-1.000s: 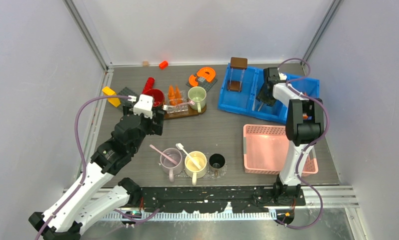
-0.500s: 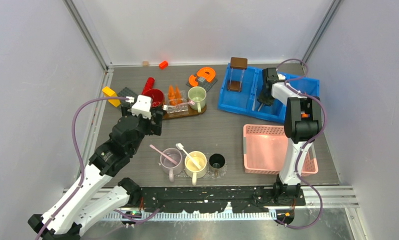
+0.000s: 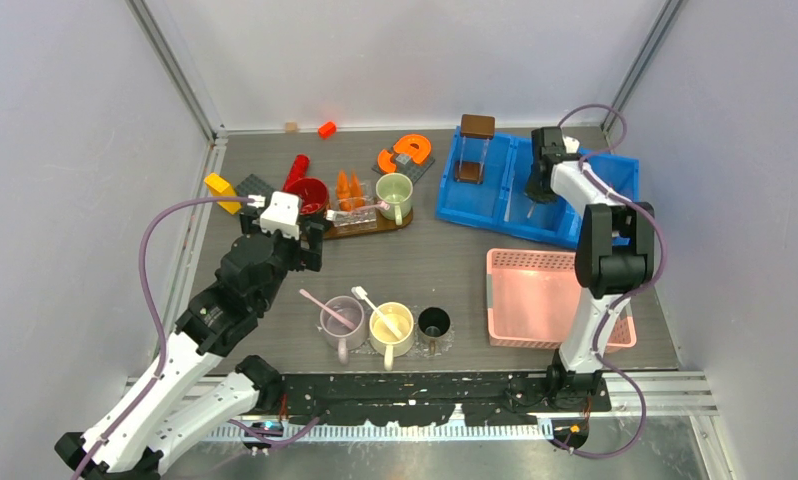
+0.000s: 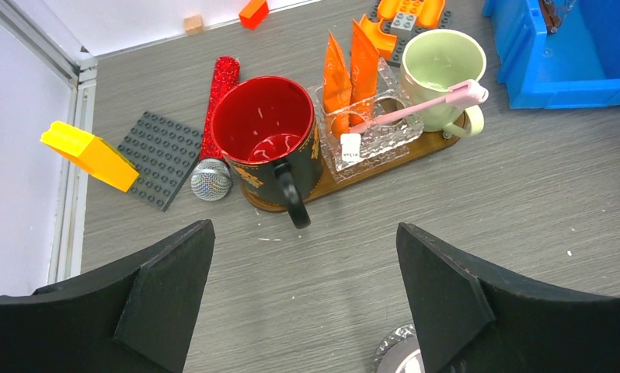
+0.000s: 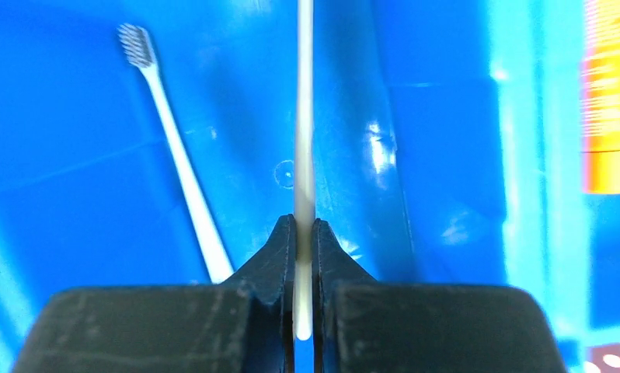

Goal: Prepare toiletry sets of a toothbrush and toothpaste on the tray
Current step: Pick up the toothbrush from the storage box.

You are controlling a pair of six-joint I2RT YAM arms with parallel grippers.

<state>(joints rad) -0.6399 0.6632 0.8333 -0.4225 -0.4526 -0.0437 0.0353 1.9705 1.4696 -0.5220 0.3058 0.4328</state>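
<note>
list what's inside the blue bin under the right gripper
One white toothbrush lies on the blue bin floor; the right gripper is shut on a second toothbrush. Its body covers the near floor.

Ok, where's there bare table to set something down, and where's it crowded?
Bare table runs between the brown tray and the three front cups, widest beside the pink basket. Crowded: the far left around the red mug, and inside the blue bins.
</note>
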